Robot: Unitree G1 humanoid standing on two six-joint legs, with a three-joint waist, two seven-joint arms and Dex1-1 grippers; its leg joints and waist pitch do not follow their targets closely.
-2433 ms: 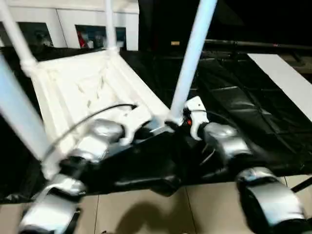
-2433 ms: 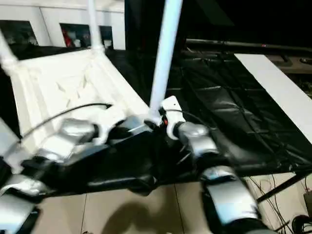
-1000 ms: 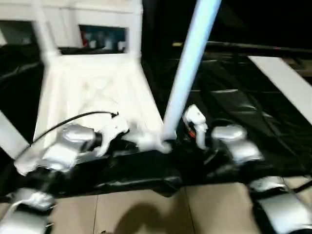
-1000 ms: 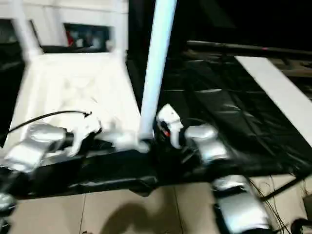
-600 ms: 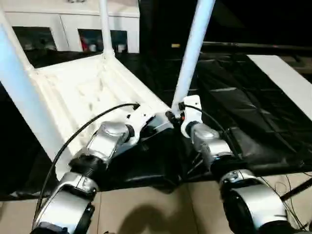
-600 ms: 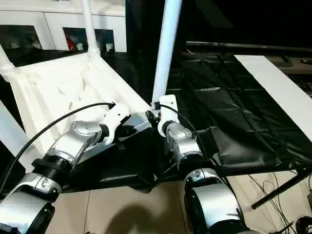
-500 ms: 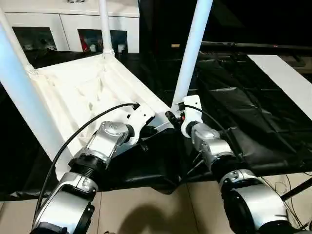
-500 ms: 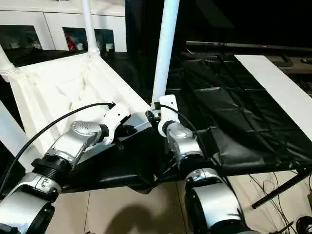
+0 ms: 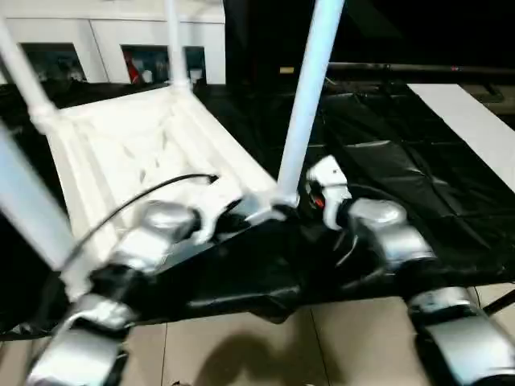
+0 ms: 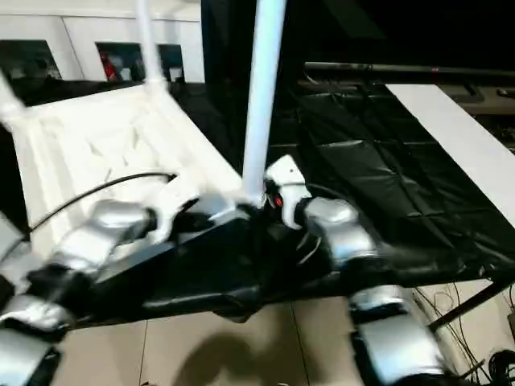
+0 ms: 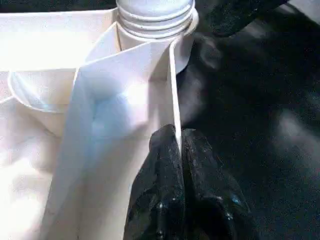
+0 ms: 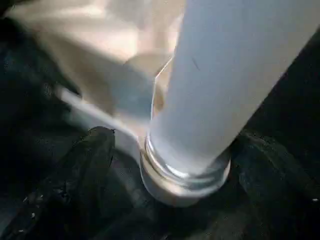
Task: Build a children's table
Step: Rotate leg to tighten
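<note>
Two fingers (image 11: 200,200) pinch tabletop rim (image 11: 172,100).

A black sheet (image 9: 402,185) (creased, glossy) carries the upturned white tabletop (image 9: 129,153).

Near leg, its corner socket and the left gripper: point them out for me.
near leg (image 9: 304,104), left eye view, middle of the tube.
corner socket (image 12: 185,177), right wrist view, ringed collar.
left gripper (image 11: 180,137), left wrist view, at the fingertips.

Beige tiled floor (image 9: 241,346) in front, white glass-door cabinet (image 9: 105,48) behind.
</note>
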